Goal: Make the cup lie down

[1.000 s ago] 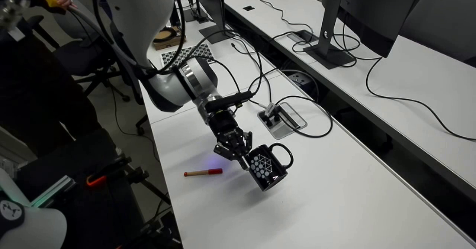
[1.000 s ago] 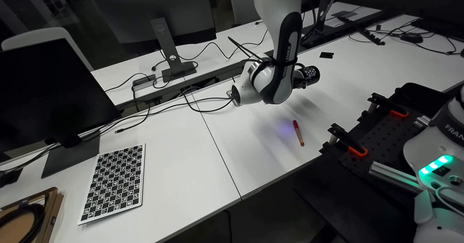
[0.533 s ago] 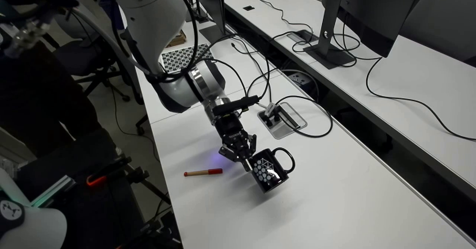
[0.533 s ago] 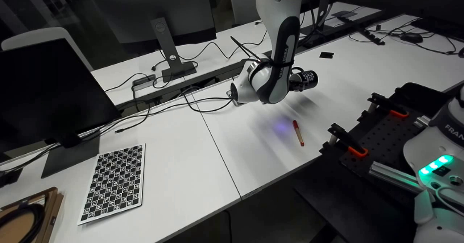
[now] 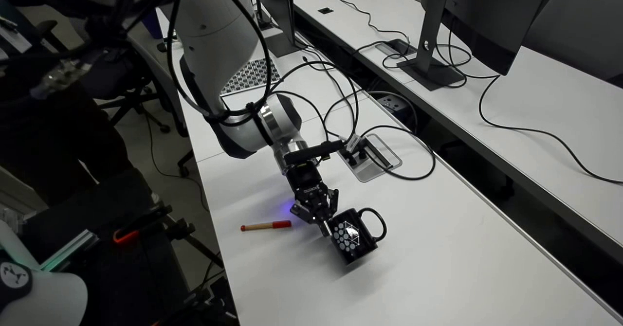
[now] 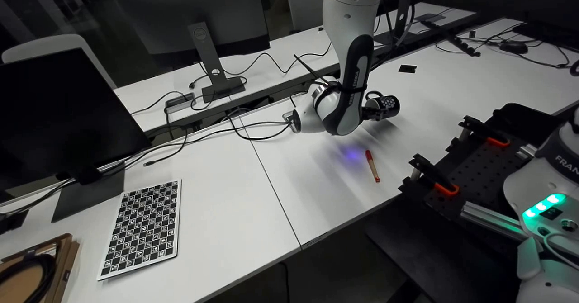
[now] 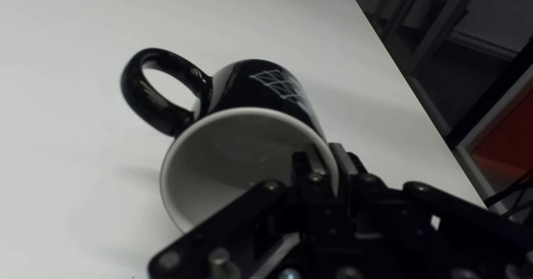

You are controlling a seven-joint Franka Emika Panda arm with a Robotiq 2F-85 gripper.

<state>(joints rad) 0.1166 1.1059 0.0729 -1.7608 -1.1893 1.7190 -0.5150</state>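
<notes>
At three o'clock on the rim of the cup (image 7: 245, 141), in the wrist view, I have the gripper (image 7: 329, 162) clenched on the wall, one finger inside, one outside; the handle (image 7: 135, 85) points to ten. In an exterior view the cup slants over the white table (image 5: 438, 267), base toward five o'clock, a red-and-tan pen (image 5: 266, 226) at its nine; whether the base touches I cannot tell. In an exterior view the arm (image 6: 357, 74) stands at the cup's nine o'clock, the pen near its six.
</notes>
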